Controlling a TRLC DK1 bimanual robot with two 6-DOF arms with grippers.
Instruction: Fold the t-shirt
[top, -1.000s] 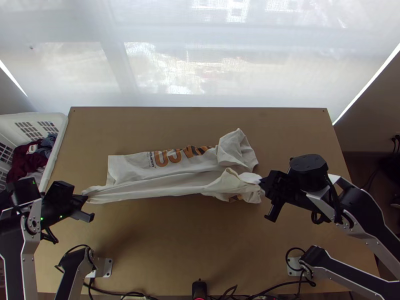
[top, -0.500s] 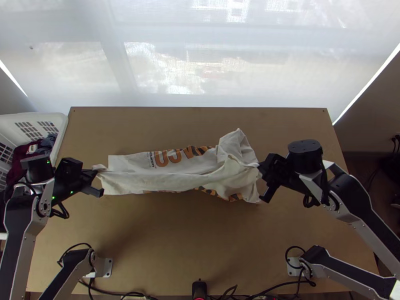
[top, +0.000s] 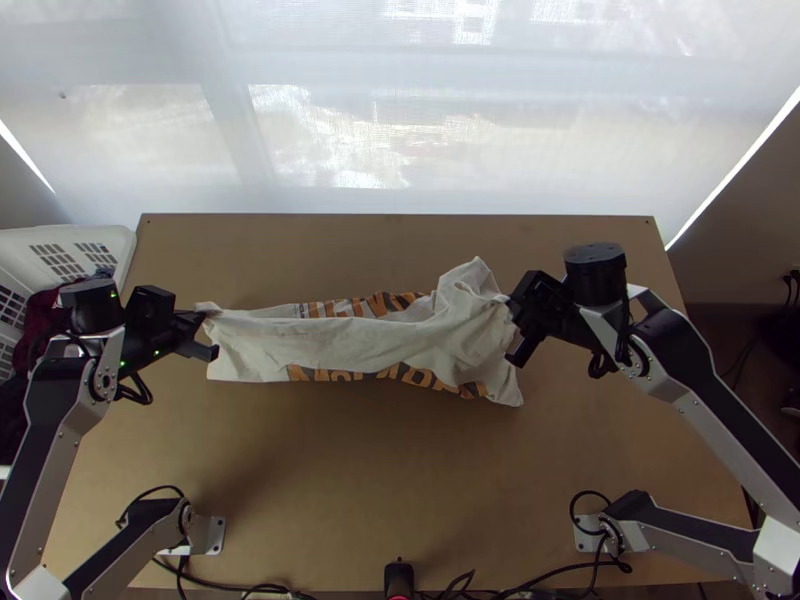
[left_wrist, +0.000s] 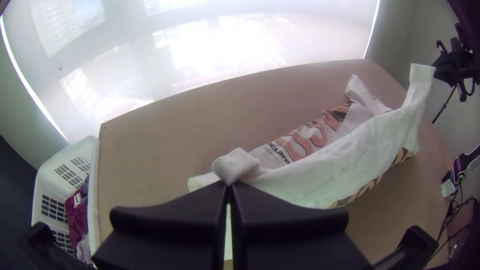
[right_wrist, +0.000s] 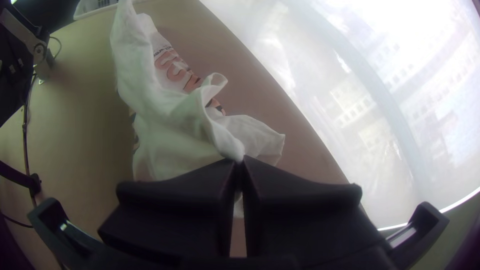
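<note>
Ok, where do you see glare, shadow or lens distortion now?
Top view: the blind glows behind the table, a soft shadow on the t-shirt's near side; left wrist view: glare whites out part of the blind, the table's far edge bows; right wrist view: glare on the blind again, table edge bent.

T-shirt (top: 330, 348) matt cloth; table (top: 390, 480) smooth wood; basket (top: 112, 235) plastic.

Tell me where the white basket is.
In the top view, the white basket is at the far left, beside the table, with clothes inside.
</note>
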